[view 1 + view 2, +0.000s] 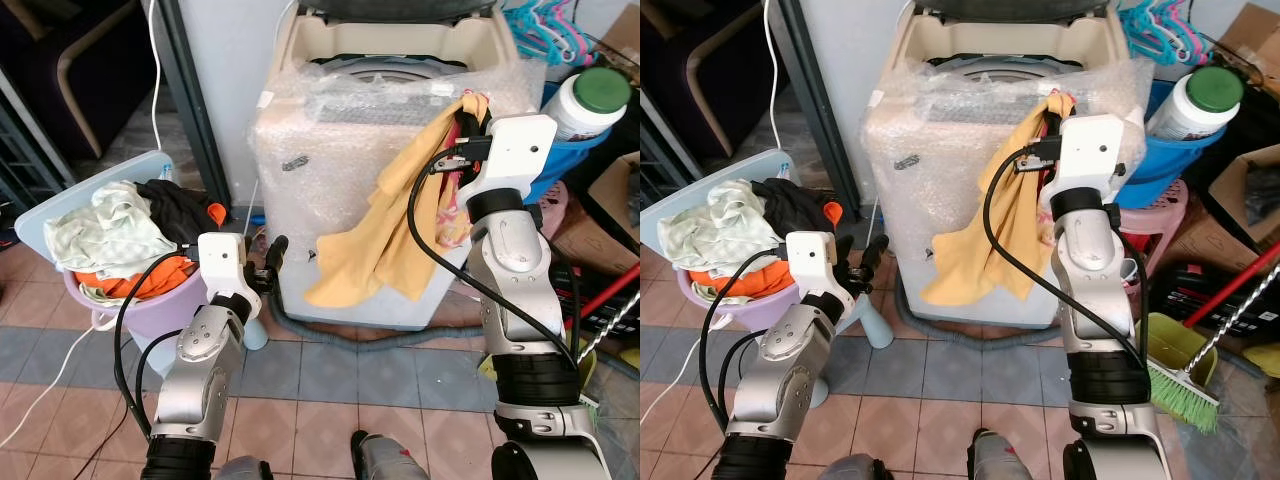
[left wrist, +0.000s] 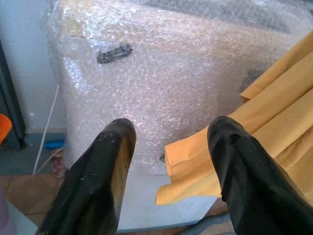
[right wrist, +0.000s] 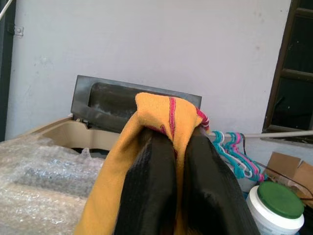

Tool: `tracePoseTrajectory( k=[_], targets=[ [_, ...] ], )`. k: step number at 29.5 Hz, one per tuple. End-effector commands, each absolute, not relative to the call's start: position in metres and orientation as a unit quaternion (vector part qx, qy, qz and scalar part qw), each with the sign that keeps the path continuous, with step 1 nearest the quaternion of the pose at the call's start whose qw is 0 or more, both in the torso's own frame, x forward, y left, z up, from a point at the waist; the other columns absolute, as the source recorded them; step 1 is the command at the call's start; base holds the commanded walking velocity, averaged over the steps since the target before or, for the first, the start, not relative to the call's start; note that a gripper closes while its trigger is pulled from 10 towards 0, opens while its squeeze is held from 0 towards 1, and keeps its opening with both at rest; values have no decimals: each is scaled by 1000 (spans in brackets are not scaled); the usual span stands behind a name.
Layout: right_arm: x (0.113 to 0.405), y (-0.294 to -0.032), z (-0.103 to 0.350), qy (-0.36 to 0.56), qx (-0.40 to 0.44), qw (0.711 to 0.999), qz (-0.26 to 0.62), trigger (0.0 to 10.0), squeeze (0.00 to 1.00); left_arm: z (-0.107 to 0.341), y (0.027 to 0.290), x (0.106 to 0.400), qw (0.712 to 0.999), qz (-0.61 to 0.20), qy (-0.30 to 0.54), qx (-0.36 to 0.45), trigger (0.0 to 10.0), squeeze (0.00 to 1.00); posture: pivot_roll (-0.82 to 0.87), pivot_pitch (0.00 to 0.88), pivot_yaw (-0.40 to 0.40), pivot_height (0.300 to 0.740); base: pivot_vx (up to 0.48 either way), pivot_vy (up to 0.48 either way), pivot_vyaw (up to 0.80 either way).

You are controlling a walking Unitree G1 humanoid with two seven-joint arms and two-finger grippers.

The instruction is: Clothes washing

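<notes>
Mustard-yellow soft cloth garment [image 1: 395, 235] hangs down the front of the bubble-wrapped cream top-loading washing machine [image 1: 330, 180], its top bunched in your right gripper [image 1: 468, 118] at the machine's upper right corner. Expect it light, limp, prone to snag on the wrap; keep hold at the bunched top.

Right eye view: left gripper [image 1: 862, 262] low at the machine's front left, beside the lilac plastic laundry basket [image 1: 760, 300]. Tiled floor, green broom [image 1: 1200, 375] right of the machine.

Left wrist view: fingers [image 2: 100, 176] spread wide, holding nothing, facing the machine.

Right wrist view: fingers pinched tight on the garment, aimed at the machine's raised lid [image 3: 122, 100].
</notes>
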State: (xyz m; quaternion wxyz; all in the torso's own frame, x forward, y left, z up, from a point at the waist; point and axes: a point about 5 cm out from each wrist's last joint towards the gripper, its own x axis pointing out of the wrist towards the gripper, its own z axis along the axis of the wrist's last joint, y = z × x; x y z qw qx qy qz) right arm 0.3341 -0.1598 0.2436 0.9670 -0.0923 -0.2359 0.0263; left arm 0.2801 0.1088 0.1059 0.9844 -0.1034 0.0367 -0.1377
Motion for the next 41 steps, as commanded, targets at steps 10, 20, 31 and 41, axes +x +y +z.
tracePoseTrajectory(
  k=[10, 20, 31, 41],
  targets=[
    [347, -139, 270, -274, -131, 943, 135, 10000, 0, 110, 112, 280, 987, -126, 14, -96, 10000, 0, -83, 52, 44, 740, 458, 0, 65],
    [351, -130, 277, -291, -125, 938, 140, 10000, 0, 108, 115, 278, 988, -120, 16, -96, 10000, 0, -85, 61, 50, 740, 458, 0, 711],
    [387, -160, 332, -292, -139, 944, 70, 10000, 0, 107, 113, 279, 989, -117, 18, -91, 10000, 0, -73, 61, 40, 740, 458, 0, 44],
    [388, -230, 424, -327, -149, 926, -120, 10000, 0, 104, 116, 278, 990, -105, 32, -87, 10000, 0, -56, 63, 35, 740, 353, 0, 0]
  ],
)
